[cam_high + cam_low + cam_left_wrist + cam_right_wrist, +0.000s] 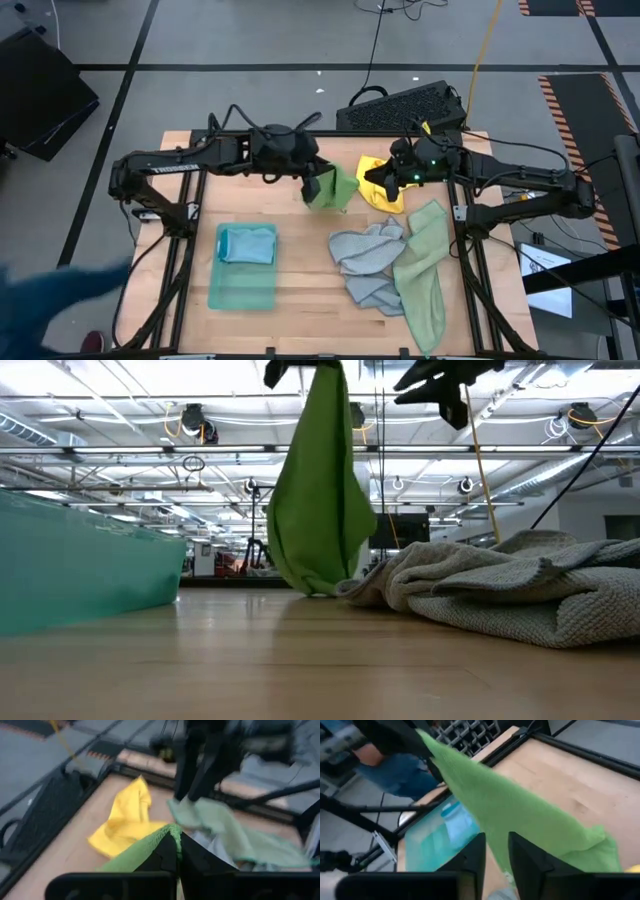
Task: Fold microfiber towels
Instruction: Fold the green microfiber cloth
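At the near edge of the wooden worktop [300,300], a teal green bin stands on the left with the folded light blue towel [247,244] resting in its far end. To the right of these the grey towel [366,262] sits in a crumpled heap, and the pale sage green towel [424,270] drapes beside it and partly over it, running down toward the near right corner. Farther back, above the middle of the worktop, the left pincer [313,187] is clamped tight on an upper corner of the bright green towel [336,187], which hangs down as a long fold, its lowest part seemingly just reaching the wood in the low view. The right pincer [378,181] hovers close beside that hanging cloth with its fingers a little apart; whether they grip anything is hard to tell, and they seem to hold nothing. Beneath and behind it the yellow towel [385,183] lies bunched near the far edge. Beyond the worktop a black case-like object rests on the floor.
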### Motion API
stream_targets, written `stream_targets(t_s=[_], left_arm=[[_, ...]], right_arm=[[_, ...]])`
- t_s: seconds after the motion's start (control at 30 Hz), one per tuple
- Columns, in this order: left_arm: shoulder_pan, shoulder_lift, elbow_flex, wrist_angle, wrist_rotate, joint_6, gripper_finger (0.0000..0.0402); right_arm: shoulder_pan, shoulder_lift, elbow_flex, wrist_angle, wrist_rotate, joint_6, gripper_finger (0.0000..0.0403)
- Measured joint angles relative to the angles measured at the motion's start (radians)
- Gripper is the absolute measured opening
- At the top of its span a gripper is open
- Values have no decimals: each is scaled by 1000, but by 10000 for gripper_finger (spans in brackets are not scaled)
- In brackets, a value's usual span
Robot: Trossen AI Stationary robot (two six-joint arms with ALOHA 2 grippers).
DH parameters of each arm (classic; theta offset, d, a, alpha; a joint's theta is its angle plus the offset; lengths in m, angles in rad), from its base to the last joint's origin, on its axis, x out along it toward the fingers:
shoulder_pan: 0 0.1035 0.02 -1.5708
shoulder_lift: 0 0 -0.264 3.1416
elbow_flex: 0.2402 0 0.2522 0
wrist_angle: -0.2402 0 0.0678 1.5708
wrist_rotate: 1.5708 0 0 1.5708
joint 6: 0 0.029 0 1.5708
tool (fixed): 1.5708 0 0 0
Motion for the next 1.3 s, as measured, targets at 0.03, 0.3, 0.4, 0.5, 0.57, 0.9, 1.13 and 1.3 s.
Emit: stream_targets(t_s=[0.03,0.3,0.4,0.5,0.57,0.9,1.13,1.3], left_arm=[[1,-9,2,7,8,0,4],[20,-50,0,-11,20,-5,4],[25,-49,1,-20,18,-36,10],[24,-47,1,-21,18,-59,9],[23,-48,1,-20,18,-61,4],[36,-48,1,-20,18,-72,4],[44,-48,1,-16,19,-85,4],[44,-48,1,-15,19,-87,10]], right_arm=[[12,0,0,12,25,10,90],[112,81,4,163,167,-16,156],[147,145,4,184,168,0,170],[187,213,3,187,166,18,173],[217,250,2,187,178,16,173],[320,324,2,154,393,-115,203],[300,411,2,158,332,-269,214],[278,511,1,177,333,-269,204]])
